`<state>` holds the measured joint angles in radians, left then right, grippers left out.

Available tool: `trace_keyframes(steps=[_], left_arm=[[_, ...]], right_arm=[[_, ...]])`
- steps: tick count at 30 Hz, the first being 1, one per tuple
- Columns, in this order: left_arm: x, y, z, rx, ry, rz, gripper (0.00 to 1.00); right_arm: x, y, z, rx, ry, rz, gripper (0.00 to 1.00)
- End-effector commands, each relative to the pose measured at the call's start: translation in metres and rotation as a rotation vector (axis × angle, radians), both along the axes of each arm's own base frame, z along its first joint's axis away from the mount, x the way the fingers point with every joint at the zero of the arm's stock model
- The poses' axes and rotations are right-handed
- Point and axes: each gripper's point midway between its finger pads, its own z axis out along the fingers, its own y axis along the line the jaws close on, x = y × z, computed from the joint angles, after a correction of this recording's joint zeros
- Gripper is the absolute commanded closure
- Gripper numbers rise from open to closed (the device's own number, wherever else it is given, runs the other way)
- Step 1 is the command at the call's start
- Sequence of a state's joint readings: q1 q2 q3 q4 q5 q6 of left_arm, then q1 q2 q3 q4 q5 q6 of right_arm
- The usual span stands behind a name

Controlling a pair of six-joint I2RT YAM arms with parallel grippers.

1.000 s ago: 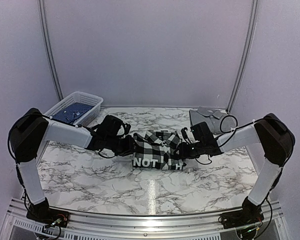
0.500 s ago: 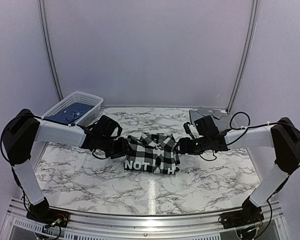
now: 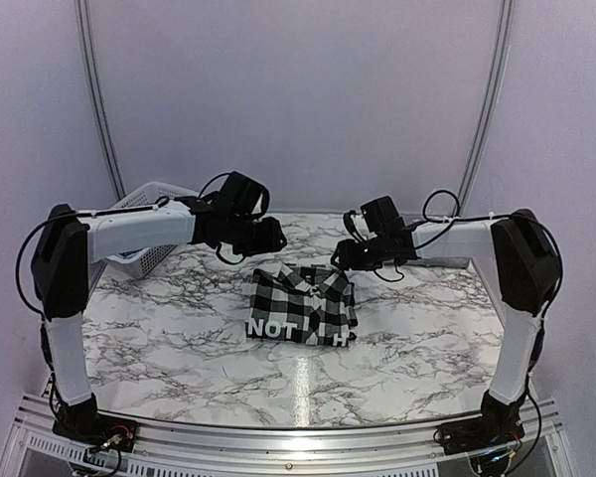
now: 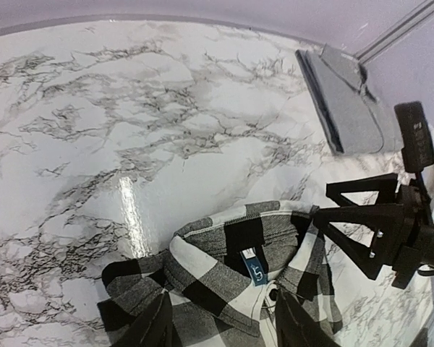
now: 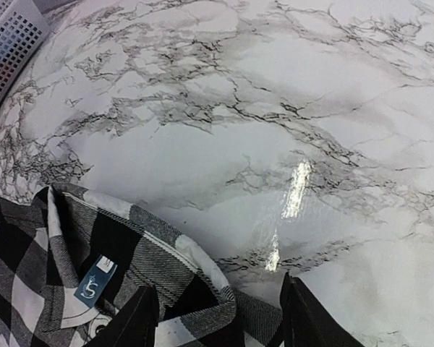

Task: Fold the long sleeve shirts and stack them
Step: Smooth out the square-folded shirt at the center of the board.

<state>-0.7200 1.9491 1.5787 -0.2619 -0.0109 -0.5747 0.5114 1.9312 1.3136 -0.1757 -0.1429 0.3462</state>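
One long sleeve shirt, black-and-white check with a black band of white letters along its near edge, lies folded on the marble table. Its collar and blue label face the far side. My left gripper hovers open above the shirt's far left corner, with nothing between its fingers. My right gripper hangs open over the far right corner, its fingers straddling the collar edge without holding it. In the left wrist view the right gripper shows beside the collar.
A white basket with something blue inside stands at the back left, partly behind my left arm. A folded grey garment lies at the back right. The basket's mesh also shows in the right wrist view.
Both grippers have opened and let go of the shirt's sides. They lifted and swung to the far edge of the shirt, which has settled flat.
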Motion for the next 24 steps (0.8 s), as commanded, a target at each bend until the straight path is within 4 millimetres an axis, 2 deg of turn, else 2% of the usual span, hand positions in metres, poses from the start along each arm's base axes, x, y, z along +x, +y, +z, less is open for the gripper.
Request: trace_keyframes(steps=[1,5,13,15,19,22,24], left_arm=[[-0.005,-0.001,-0.068,0.214,0.11,0.008,0.48],[0.002,-0.014,-0.081,0.235,0.122,0.009,0.48],[0.015,-0.019,-0.093,0.265,0.113,0.04,0.53],[0.017,-0.023,-0.096,0.261,0.116,0.037,0.59],[0.02,-0.029,-0.095,0.242,0.118,0.03,0.78],[0.021,-0.03,-0.088,0.233,0.107,0.024,0.9],[0.021,-0.029,-0.082,0.235,0.095,0.022,0.94]], right_arm=[[0.009,-0.002,-0.007,-0.041,0.007,0.003,0.47],[0.007,-0.002,-0.01,-0.046,0.011,0.012,0.53],[0.002,0.009,-0.014,-0.028,0.022,0.035,0.61],[0.001,0.012,-0.013,-0.028,0.019,0.04,0.64],[0.0,0.014,-0.007,-0.029,0.013,0.041,0.77],[0.0,0.014,0.004,-0.027,-0.004,0.037,0.86],[-0.001,0.014,0.012,-0.024,-0.019,0.035,0.92]])
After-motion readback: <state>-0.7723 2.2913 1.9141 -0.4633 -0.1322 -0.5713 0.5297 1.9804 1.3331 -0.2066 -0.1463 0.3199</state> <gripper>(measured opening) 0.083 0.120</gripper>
